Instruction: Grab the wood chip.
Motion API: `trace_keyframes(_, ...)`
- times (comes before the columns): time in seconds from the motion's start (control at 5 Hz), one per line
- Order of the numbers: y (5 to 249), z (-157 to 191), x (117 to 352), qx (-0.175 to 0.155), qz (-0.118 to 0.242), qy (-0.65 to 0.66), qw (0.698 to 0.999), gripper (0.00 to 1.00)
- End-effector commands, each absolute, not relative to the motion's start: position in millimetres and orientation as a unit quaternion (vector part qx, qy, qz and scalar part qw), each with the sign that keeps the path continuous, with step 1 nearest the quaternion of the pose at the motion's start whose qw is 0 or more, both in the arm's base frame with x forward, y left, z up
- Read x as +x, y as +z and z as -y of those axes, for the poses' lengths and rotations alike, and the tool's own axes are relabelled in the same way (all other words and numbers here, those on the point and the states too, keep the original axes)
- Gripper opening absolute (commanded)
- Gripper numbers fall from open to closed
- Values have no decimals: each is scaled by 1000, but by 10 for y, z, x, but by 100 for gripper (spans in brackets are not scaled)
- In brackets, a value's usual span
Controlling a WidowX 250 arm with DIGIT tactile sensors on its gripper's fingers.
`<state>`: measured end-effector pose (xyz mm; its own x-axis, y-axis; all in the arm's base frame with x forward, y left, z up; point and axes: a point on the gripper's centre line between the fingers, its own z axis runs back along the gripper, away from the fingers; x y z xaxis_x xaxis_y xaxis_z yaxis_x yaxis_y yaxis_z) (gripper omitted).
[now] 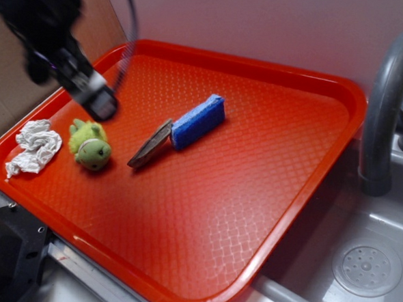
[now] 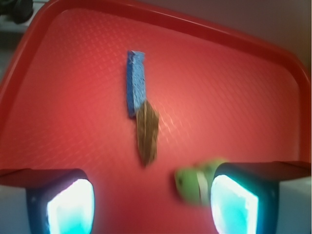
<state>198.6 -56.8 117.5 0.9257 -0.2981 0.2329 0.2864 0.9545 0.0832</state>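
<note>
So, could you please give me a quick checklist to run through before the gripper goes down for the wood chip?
1. Chip located: ok. The wood chip lies flat on the tray.
2. Gripper open: ok. In the wrist view both fingers stand wide apart with nothing between them.
3. Gripper over the chip: not ok. The gripper hangs above the green toy, to one side of the chip.
4. Chip free of neighbours: not ok. One end meets the sponge; whether it overlaps, cannot tell.
5. Toy clear of the fingers: not ok. It sits right by one finger in the wrist view.
6. Paper out of the way: ok, well away from the chip.
</note>
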Motion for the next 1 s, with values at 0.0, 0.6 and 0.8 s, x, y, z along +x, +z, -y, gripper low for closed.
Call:
trace_keyframes(0.0,592,502,2306,37,86,-138,986,100)
trace_keyframes(0.6,212,668,2258,24,29,-122,992,11)
trace_keyframes(0.8,232,661,2256,24,32,-120,992,0)
